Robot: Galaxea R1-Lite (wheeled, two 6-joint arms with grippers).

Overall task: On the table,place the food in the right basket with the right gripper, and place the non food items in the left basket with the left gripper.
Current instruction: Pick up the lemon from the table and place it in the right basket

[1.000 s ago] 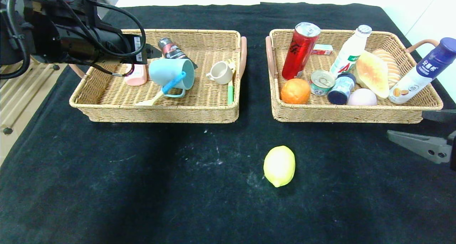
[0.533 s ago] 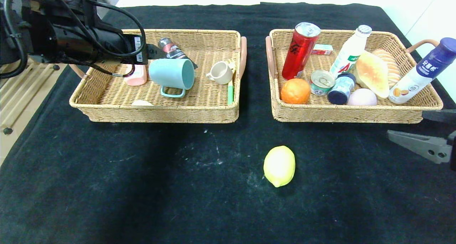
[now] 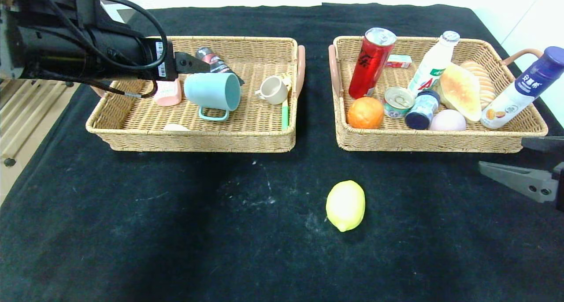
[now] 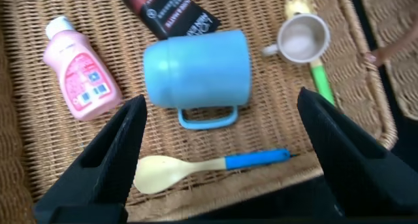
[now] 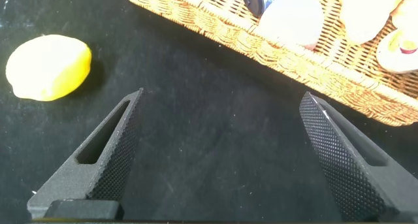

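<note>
A yellow lemon [image 3: 345, 205] lies alone on the black cloth in front of the baskets, also seen in the right wrist view [image 5: 47, 67]. My right gripper [image 3: 501, 153] hovers open at the table's right edge, beside the right basket [image 3: 423, 144], empty, well to the right of the lemon; its jaws stand wide [image 5: 222, 96]. My left gripper [image 3: 190, 64] hangs open over the left basket [image 3: 198, 142], above the blue mug [image 4: 196, 70], holding nothing [image 4: 221, 96]. A cream spoon with a blue handle [image 4: 196, 168] lies loose on the basket floor near the front wall.
The left basket also holds a pink bottle [image 3: 168, 92], a dark tube [image 3: 211, 58], a small beige cup [image 3: 273, 90] and a green-handled brush [image 3: 285, 114]. The right basket holds a red can [image 3: 370, 64], an orange [image 3: 365, 112], a tin, bottles and bread.
The spoon that leaned on the blue mug has dropped flat onto the left basket's floor. The left gripper has opened wider and risen slightly. The right arm has not moved.
</note>
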